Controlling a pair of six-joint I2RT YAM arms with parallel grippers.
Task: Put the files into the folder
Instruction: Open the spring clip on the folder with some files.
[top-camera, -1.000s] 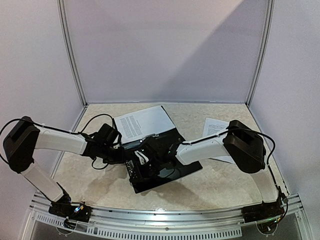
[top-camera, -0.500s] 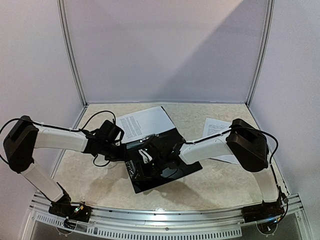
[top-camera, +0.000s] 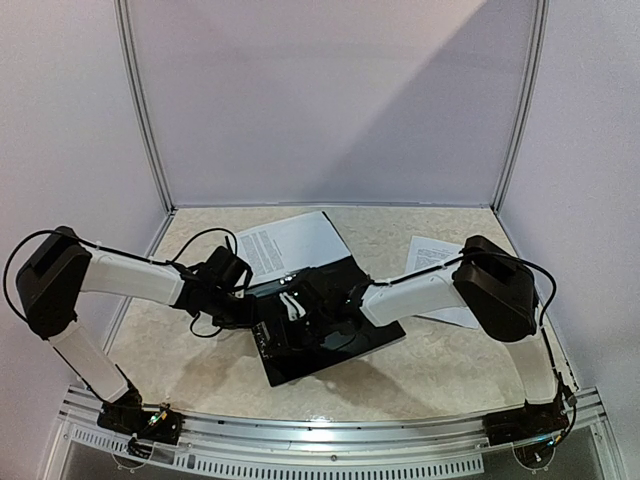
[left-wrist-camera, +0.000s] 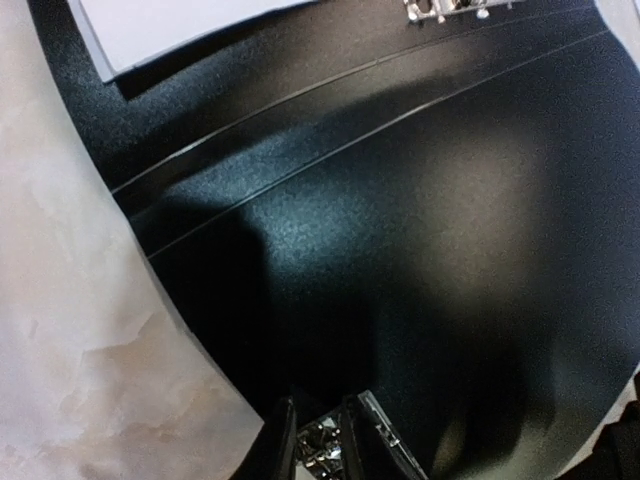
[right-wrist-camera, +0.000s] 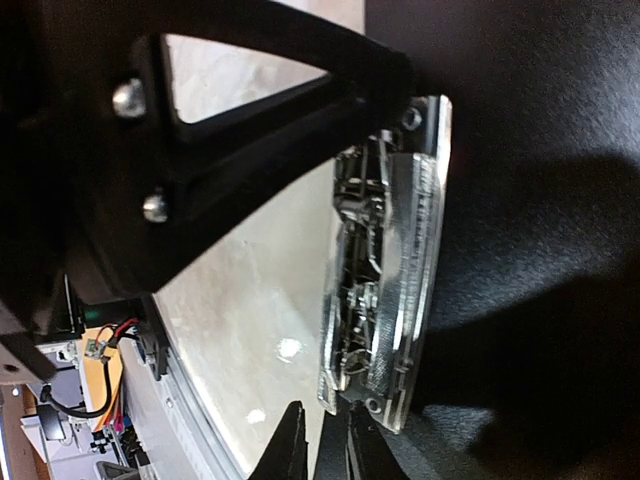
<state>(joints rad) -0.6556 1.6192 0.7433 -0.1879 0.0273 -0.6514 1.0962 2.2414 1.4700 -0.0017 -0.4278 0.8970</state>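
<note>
Files first: one printed sheet (top-camera: 290, 243) lies on the far side of the black folder (top-camera: 345, 350), covering most of the open folder's far cover. A second sheet (top-camera: 430, 255) sits off to the right on the tabletop (top-camera: 440, 375), partly hidden behind the right arm. The folder itself is flat in the middle of the tabletop, turned at a slant, with its metal clip (right-wrist-camera: 385, 270) running along the left edge.

Both arms are crowded over that left edge, so both sheets are on the far side of them. The left gripper (left-wrist-camera: 322, 445) is nearly pinched together and there's something shiny between the tips, but I can't tell if it's really holding it. Same deal with the right gripper (right-wrist-camera: 322, 440): just a thin slit, tips right at the near end of the clip, and I can't tell if it's got anything.

My guess is the far sheet is the easier one for the left arm, straight out across the folder. The right-hand sheet is beside the right arm's elbow, so that arm would have to pull back and swing outward to reach it.
</note>
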